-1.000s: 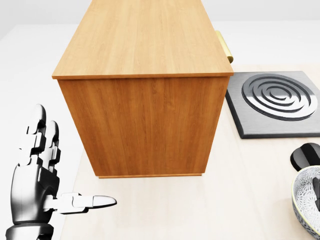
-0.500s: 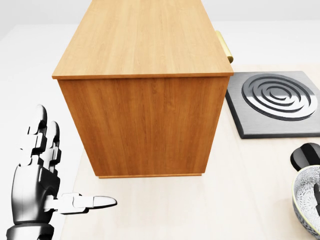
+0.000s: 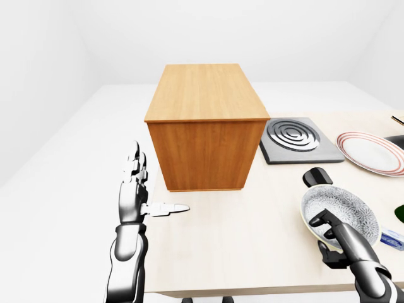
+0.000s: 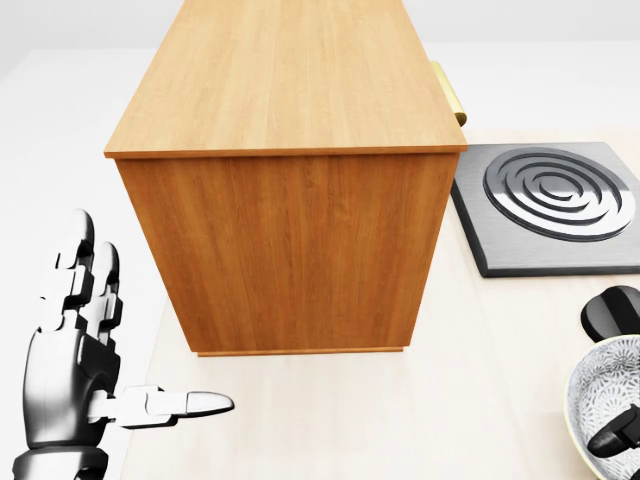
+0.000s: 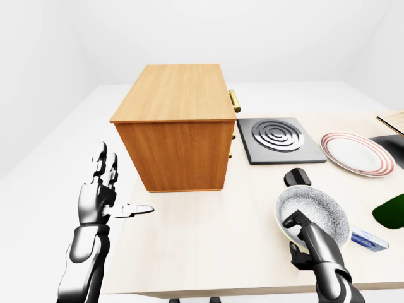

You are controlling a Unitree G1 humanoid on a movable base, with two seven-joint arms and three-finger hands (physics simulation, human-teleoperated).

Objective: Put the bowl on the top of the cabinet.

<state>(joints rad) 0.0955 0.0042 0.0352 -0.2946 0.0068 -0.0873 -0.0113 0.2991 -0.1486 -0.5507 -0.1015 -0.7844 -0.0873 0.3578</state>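
Bowl (image 3: 339, 211) shifted left in head view, more of it visible | right hand (image 3: 332, 235) clamped on bowl's near rim, low right on table (image 3: 240, 252) | left hand (image 3: 134, 197) fingers spread, empty | cabinet (image 3: 205, 126) top lies up-left of bowl, right arm nearer

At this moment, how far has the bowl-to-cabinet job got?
Early stage. The right hand has its fingers hooked over the near rim of the patterned bowl, which sits low by the table. The left hand is open and idle. Lifting the bowl and placing it on the bare cabinet top remains.
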